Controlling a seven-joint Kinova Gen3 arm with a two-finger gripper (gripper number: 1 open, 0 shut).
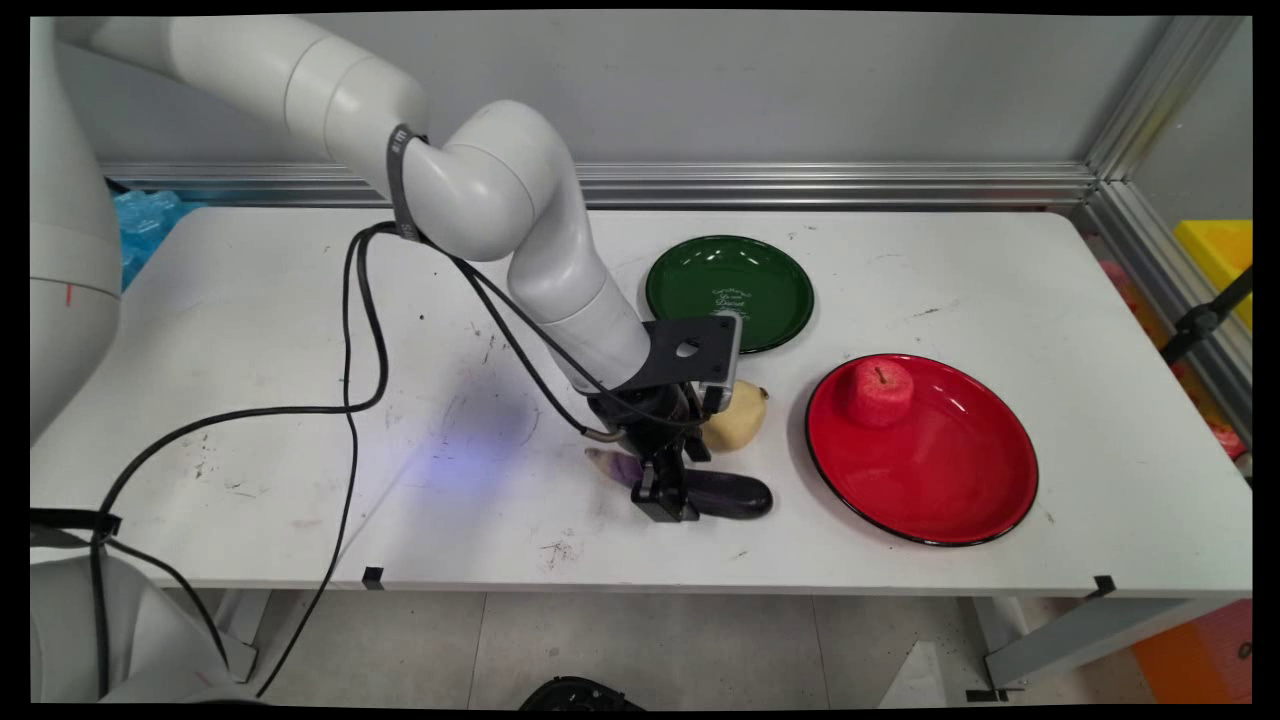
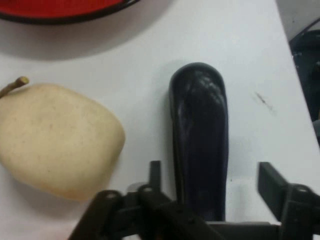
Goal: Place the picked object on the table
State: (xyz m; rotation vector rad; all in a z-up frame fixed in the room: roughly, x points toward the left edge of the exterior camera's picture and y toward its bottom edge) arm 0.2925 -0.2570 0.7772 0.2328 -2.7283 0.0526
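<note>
Main view: the black gripper (image 1: 668,500) was recorded low over the white table (image 1: 280,330), set down across the middle of a dark purple eggplant (image 1: 728,494) that lay on its side near the table's front edge. The eggplant's pale, purplish stem end was seen protruding to the left of the gripper, and its rounded dark end to the right. A tan pear (image 1: 738,415) with a short brown stem was noted just behind the eggplant, partly hidden by the gripper's mount. To the right, a red plate (image 1: 950,480) was observed with a red apple (image 1: 880,391) resting on its far left part. A green plate (image 1: 740,275) was found further back, behind the arm's wrist, with nothing on it.

Hand view: the fingers (image 2: 272,185) were seen spread apart, one on either side of the eggplant (image 2: 200,145), with a gap visible between the right finger and the fruit; no clamping was evident. The pear (image 2: 57,140) was seen close beside the eggplant, apart from it. The red plate's rim (image 2: 60,17) was visible beyond the pear.
</note>
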